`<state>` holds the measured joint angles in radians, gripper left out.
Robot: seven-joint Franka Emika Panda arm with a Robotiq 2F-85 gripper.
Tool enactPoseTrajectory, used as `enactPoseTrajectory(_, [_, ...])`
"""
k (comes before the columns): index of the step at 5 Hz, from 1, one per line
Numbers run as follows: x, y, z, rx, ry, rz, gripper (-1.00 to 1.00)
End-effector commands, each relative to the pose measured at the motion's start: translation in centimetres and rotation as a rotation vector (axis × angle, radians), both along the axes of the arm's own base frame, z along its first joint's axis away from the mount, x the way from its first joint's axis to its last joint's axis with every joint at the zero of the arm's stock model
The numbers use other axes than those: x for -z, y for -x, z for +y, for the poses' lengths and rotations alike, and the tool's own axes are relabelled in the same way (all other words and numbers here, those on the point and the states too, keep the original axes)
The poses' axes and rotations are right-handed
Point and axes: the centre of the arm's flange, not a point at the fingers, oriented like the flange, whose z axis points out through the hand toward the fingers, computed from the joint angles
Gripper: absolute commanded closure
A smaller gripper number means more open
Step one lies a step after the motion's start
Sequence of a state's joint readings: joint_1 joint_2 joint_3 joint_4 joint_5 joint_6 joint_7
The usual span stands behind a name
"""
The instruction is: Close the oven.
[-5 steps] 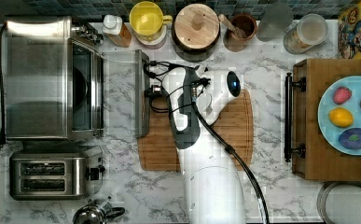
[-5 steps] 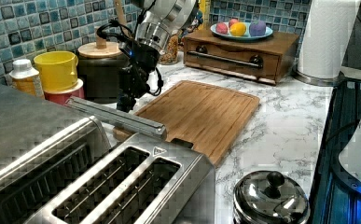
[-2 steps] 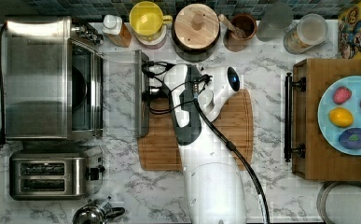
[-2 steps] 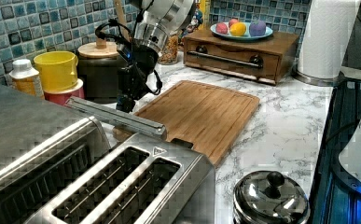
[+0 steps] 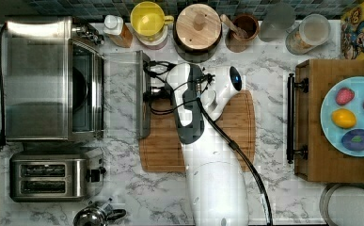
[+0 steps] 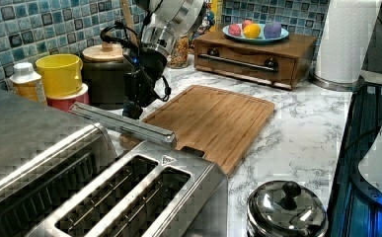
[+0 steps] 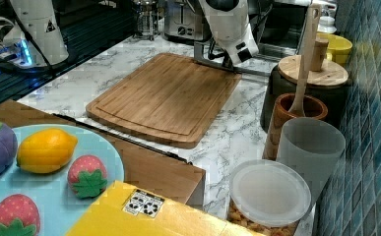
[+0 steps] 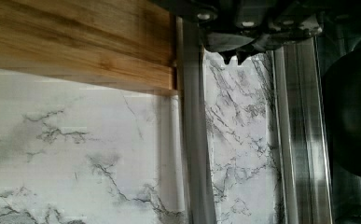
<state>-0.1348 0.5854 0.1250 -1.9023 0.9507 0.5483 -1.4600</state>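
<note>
Poised at the oven door's handle, the end effector (image 6: 132, 106) sits just beside the metal bar; whether its fingers are parted or clenched cannot be told. The oven (image 5: 48, 77) stands at the top view's left on the marble counter (image 5: 273, 70), its glass door (image 5: 121, 94) folded down flat and open, the handle (image 5: 145, 94) overlapping the edge of a wooden cutting board (image 5: 238, 127). A two-slot toaster (image 5: 52, 176) sits next to the oven.
</note>
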Motion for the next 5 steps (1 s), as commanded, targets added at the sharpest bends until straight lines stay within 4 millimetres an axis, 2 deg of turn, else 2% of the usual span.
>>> enactPoseTrajectory(1, [-17.8, -2.3, 13.6, -0.186, -0.077, -0.223, 1.0])
enactPoseTrajectory(2, [-22.0, -1.6, 17.2, -0.225, -0.017, -0.275, 1.0])
enactPoseTrajectory(3, [-25.2, -0.8, 20.9, -0.269, 0.074, -0.312, 1.0])
enactPoseTrajectory(4, [-25.9, -0.4, 24.0, -0.309, 0.134, -0.303, 1.0])
enactPoseTrajectory(5, [-27.5, 0.4, 26.8, -0.328, 0.199, -0.329, 1.0])
